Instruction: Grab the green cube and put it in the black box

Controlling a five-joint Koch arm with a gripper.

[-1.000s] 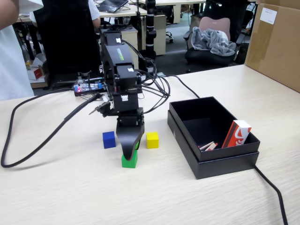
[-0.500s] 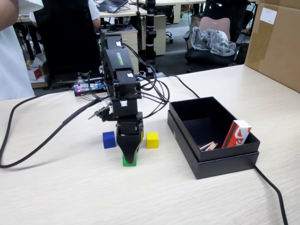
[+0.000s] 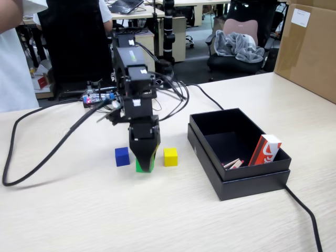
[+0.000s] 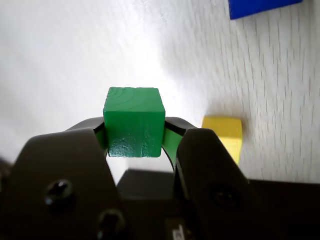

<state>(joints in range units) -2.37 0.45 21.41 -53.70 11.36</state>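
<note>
Since the earlier frames, the gripper has risen and drawn back from the near part of the table, taking the green cube with it; the cube now hangs between the blue cube on its left and the yellow cube on its right, roughly level with them in the fixed view. Whether it clears the table cannot be told there.

From the wrist view, the gripper is clamped on the green cube, one green-lined jaw against each side face. The cube sits square between the jaws, untilted; having equal sides, it shows no long axis. The yellow cube lies just right of the jaws, the blue cube at the far top edge.

The black box stands to the right, well apart from the cubes, with a red-and-white packet leaning in its near right corner.
</note>
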